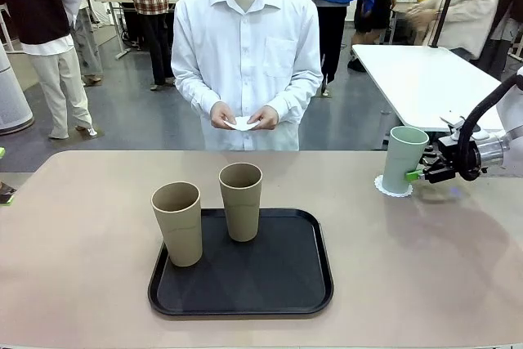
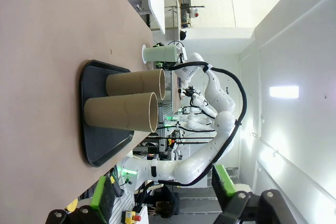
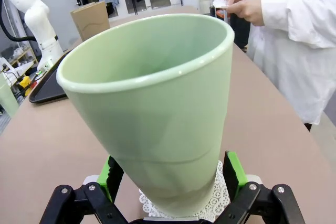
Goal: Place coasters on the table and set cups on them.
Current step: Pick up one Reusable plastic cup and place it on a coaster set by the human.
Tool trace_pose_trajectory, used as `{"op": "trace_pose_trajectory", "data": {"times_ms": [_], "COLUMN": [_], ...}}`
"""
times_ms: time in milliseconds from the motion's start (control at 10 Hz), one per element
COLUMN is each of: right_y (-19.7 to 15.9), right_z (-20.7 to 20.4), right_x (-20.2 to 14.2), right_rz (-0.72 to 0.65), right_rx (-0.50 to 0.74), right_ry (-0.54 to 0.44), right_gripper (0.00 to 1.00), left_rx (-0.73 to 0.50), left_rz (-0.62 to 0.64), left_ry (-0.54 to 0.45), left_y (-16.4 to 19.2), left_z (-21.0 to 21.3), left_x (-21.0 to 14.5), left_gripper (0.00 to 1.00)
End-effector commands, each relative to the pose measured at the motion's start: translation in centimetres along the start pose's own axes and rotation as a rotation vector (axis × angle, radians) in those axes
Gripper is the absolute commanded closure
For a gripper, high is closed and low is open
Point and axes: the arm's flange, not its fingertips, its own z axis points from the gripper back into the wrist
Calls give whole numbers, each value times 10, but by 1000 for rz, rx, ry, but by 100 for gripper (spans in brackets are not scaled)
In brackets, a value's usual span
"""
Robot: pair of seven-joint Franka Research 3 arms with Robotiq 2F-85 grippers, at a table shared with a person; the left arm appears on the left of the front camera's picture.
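A pale mint green cup [image 1: 405,159] [image 3: 152,103] stands on a lacy white coaster [image 1: 392,186] [image 3: 220,198] at the table's [image 1: 82,226] far right. My right gripper [image 1: 418,172] [image 3: 172,177] is open, its green pads on either side of the cup's lower part, with a small gap on one side. Two tan-brown cups [image 1: 178,222] [image 1: 241,200] stand on the black tray [image 1: 286,284]. The person across the table holds more white coasters [image 1: 243,123] in both hands. My left gripper [image 2: 165,198] is open and empty, well away from the tan cups [image 2: 121,111].
A white rectangular table [image 1: 425,79] stands beyond the right corner, behind my right arm. Bare tabletop lies to the left of the tray and between the tray and the mint cup. Other people stand far behind.
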Motion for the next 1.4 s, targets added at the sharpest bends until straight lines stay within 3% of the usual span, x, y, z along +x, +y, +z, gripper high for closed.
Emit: {"op": "trace_pose_trajectory", "data": {"times_ms": [0,600,800,1000,1300], "right_y": [-7,2,25,71,152], "right_z": [5,30,46,54,50], "right_x": [-2,-6,8,44,130], "right_rz": [-36,-61,-114,-184,-514], "right_rx": [16,-22,-71,-170,-474], "right_ry": [44,116,208,296,453], "right_gripper": [0,0,0,0,0], "left_rx": [-15,-15,-15,-15,-15], "left_rz": [-8,-8,-8,-8,-8], "left_ry": [-5,-5,-5,-5,-5], "left_y": [-1,-1,-1,-1,-1], "left_z": [1,1,1,1,1], "left_x": [0,0,0,0,0], "left_gripper": [0,0,0,0,0]}}
